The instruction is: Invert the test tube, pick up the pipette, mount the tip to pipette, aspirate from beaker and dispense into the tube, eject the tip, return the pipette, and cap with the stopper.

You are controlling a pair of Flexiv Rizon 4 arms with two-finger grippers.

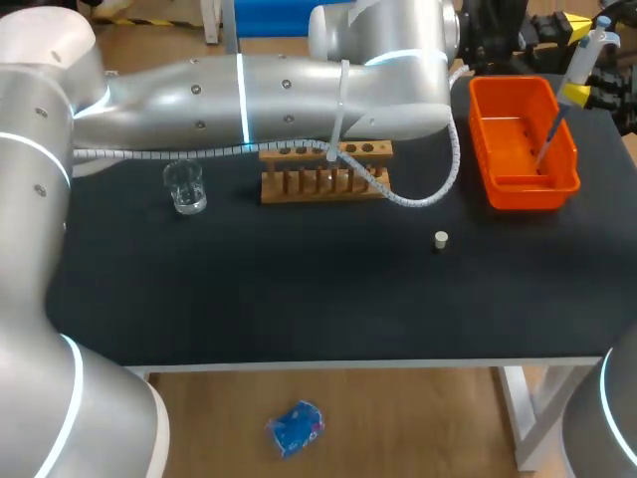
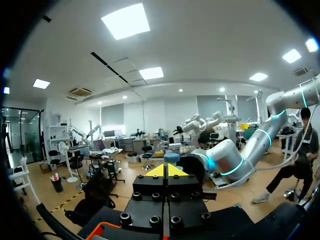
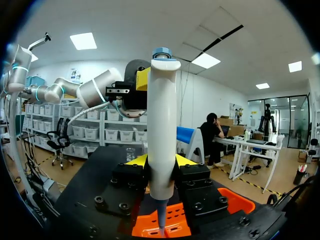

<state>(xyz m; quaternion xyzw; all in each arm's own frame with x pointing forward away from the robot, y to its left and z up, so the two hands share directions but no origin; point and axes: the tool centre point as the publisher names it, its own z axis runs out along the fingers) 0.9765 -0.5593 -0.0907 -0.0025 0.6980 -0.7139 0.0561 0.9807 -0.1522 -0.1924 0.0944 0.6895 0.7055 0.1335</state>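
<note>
Gripping the pipette from both sides, my right gripper sits at the head view's upper right, and the pipette's thin end reaches into the orange bin. My left gripper is closed, empty. Rack upper middle, beaker left of it, stopper alone, right of centre.
</note>
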